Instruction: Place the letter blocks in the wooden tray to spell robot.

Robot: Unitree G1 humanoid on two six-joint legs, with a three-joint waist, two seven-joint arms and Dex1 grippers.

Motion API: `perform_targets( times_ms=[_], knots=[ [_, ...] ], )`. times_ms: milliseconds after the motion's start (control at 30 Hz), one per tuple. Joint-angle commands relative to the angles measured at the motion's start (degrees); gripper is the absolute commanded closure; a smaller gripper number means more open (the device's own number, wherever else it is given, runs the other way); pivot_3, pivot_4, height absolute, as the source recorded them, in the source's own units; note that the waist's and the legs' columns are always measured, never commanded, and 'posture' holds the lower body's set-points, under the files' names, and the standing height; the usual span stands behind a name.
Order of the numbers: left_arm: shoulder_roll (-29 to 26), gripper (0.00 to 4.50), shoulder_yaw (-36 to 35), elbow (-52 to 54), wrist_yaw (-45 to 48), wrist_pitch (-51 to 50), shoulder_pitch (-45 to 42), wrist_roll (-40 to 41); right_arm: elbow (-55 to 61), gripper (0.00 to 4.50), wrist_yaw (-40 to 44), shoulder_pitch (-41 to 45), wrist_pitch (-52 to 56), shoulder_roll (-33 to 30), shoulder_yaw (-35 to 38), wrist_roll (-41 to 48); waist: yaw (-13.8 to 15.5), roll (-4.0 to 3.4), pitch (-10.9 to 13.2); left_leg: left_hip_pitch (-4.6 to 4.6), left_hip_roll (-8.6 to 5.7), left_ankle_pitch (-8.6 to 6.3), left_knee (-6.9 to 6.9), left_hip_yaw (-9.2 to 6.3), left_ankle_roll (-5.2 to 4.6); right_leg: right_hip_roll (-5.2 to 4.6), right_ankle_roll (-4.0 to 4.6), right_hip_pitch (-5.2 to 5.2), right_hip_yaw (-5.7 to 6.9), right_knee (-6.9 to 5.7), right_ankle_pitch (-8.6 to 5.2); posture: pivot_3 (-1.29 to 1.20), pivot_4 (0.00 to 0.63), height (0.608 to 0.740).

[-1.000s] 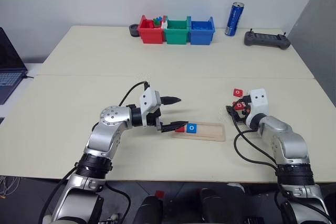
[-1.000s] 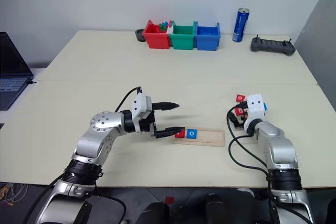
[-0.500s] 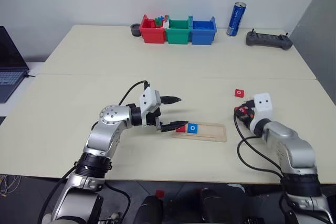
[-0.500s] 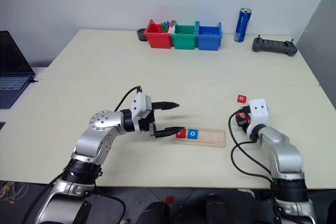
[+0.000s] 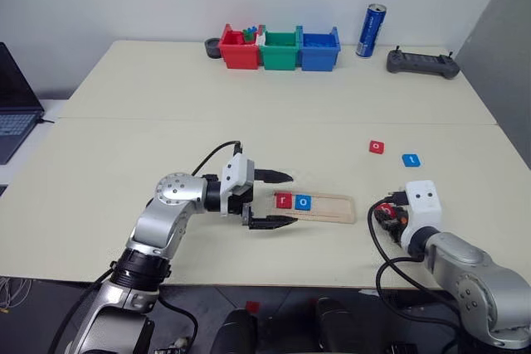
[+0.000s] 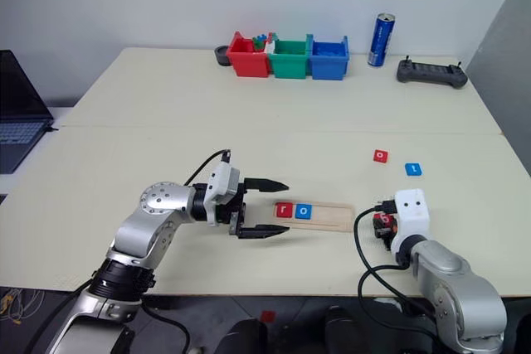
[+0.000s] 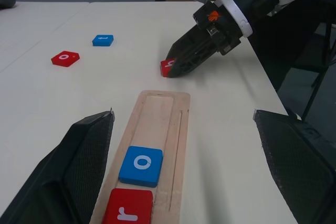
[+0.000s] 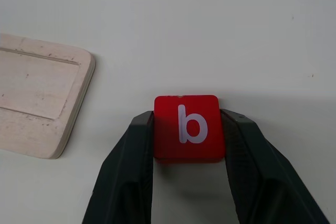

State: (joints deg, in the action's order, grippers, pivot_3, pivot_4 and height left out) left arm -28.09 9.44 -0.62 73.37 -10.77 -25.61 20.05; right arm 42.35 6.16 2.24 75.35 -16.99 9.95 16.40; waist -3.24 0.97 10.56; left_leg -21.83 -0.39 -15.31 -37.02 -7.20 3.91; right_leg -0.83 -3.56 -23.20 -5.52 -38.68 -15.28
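The wooden tray (image 5: 336,208) lies near the table's front edge with a red "r" block (image 5: 284,200) and a blue "o" block (image 5: 304,201) side by side at its left end. My left gripper (image 5: 288,198) hovers open at that end, its fingers spread on either side of the tray. Right of the tray, my right gripper (image 5: 385,215) is shut on a red "b" block (image 8: 189,127), held low over the table just past the tray's right end. A red "o" block (image 5: 377,147) and a blue "t" block (image 5: 411,159) lie loose farther back on the right.
Red (image 5: 238,50), green (image 5: 280,50) and blue bins (image 5: 319,49) stand in a row at the back. A blue can (image 5: 371,30) and a black controller (image 5: 421,62) sit to their right. A laptop (image 5: 15,101) is at the far left.
My right gripper closed on the red "b" block and pulled it back toward me, leaving the red "o" and blue "t" blocks behind. The left gripper drew back slightly.
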Motion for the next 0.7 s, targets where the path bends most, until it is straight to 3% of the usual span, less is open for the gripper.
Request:
perform_targets(
  times_ms=[33, 200, 467, 600, 700],
  knots=[
    [-0.13, 0.0, 0.5, 1.02, 0.69, 0.52, -0.45, 0.63, 0.06, 1.67, -0.23, -0.09, 0.22, -0.08, 0.24, -0.56, 0.0, 0.0, 0.0, 0.0, 0.0, 0.0, 0.01, -0.01, 0.0, 0.0, 0.0, 0.0, 0.01, 0.0, 0.0, 0.0, 0.15, 0.74],
    [-0.42, 0.0, 0.53, 1.89, 0.81, 0.25, 0.15, 0.77, 0.13, 0.02, 0.26, 1.36, -0.2, -0.49, 0.93, -0.18, -0.01, 0.0, 0.0, 0.0, 0.0, 0.0, 0.0, 0.0, 0.0, 0.0, 0.0, 0.0, 0.01, 0.01, 0.0, 0.0, 0.15, 0.74],
    [-0.15, 0.0, 0.63, 0.95, 0.92, 1.01, -0.17, 0.41, -5.6, 0.02, 7.59, 12.94, -4.17, -8.48, 4.98, 3.25, -0.1, -0.01, 0.01, 0.01, 0.0, 0.0, 0.01, 0.03, 0.0, 0.01, 0.0, -0.01, -0.01, 0.0, 0.0, 0.0, 0.15, 0.74],
    [0.24, 0.0, 0.87, 0.31, 1.43, 1.42, -0.67, 0.32, -10.95, 0.02, 20.72, 14.06, -12.13, -17.89, 2.05, 6.48, -0.03, 0.01, 0.02, -0.03, 0.0, -0.01, 0.04, 0.0, -0.01, 0.0, 0.0, 0.0, 0.03, 0.08, 0.0, 0.0, 0.15, 0.74],
    [0.42, 0.0, 1.16, -0.38, 2.04, 1.96, -1.01, 0.1, -14.77, 0.02, 34.46, 10.09, -26.34, -26.77, -2.13, 5.3, 0.15, 0.02, 0.03, -0.08, -0.01, -0.01, 0.04, 0.0, -0.02, -0.02, 0.0, 0.0, 0.05, 0.17, 0.0, 0.0, 0.15, 0.74]
  ],
)
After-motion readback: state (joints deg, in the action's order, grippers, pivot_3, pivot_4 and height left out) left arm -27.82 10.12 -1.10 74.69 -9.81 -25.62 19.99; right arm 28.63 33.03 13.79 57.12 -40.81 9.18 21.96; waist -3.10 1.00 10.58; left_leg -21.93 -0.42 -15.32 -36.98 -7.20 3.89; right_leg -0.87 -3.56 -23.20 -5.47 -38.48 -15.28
